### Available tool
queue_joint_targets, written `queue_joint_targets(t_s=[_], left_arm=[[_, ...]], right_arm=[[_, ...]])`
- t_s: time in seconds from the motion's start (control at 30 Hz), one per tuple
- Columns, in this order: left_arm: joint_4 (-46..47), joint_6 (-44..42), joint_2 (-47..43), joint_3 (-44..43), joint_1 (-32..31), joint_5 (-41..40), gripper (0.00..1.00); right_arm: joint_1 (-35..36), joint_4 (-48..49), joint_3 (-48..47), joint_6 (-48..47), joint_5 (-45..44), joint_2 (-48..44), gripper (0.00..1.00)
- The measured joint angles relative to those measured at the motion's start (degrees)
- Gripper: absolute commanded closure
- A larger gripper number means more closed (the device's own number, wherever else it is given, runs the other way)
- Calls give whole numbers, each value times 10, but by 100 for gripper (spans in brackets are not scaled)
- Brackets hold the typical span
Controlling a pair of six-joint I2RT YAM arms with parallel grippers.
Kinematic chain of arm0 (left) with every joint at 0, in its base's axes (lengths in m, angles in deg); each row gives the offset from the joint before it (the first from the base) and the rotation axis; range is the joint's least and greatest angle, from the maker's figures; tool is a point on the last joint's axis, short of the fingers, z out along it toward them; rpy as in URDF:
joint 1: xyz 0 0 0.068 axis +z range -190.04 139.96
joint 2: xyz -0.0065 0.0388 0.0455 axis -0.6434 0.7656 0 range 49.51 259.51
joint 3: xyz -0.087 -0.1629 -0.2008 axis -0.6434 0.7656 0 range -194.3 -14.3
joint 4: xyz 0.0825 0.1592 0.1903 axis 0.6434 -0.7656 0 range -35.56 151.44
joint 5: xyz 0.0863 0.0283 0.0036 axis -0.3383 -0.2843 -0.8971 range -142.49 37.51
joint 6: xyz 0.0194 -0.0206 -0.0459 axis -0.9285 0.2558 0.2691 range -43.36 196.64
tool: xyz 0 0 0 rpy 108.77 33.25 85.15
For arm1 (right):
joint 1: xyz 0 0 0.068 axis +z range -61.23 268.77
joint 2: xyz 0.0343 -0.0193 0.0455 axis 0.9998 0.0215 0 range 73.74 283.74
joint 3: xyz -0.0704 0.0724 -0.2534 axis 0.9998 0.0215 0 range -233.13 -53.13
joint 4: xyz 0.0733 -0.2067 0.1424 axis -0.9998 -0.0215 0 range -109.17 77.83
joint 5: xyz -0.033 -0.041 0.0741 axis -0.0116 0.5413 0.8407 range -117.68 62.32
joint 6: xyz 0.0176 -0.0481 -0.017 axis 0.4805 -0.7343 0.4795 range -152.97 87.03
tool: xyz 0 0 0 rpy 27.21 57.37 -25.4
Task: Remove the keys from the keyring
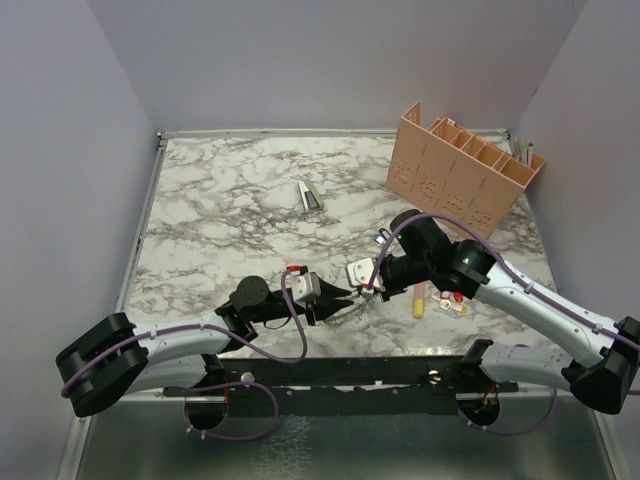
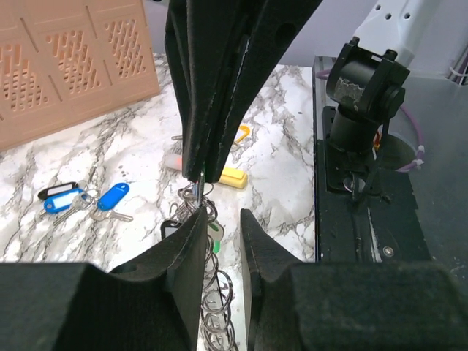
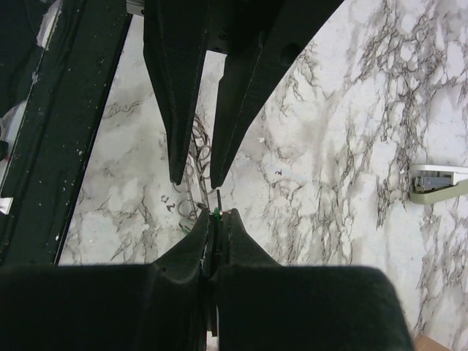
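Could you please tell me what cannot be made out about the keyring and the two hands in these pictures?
Left wrist view: the keyring is cut off by the bottom edge and partly covered by the left hand.
Right wrist view: what the shut right hand pinches is hidden by its fingers; only a green speck shows.
Top view: both hands crowd the keyring; what hangs on it is too small.

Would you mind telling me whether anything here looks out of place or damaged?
The keyring stands out: pinched at its top by the right gripper and hanging between the parted fingers of the left gripper, its coils look spread into loose loops like a stretched spring instead of lying flat. Nothing else looks spilled or broken.
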Motion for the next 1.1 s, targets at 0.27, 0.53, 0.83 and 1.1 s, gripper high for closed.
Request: queue_joint_targets(t_s=[0.27,0.53,0.83,1.1], left_arm=[[-3,1,14,0,0,-9,77],[-1,12,43,-5,0,-9,78],[12,28,54,-7,0,-9,78],[23,43,68,-12,0,-8,78]], right_arm=[[0,3,3,1,0,0,99],[0,11,9,12,0,0,99],[0,16,11,19,2,0,99],[0,19,11,32,10,2,99]])
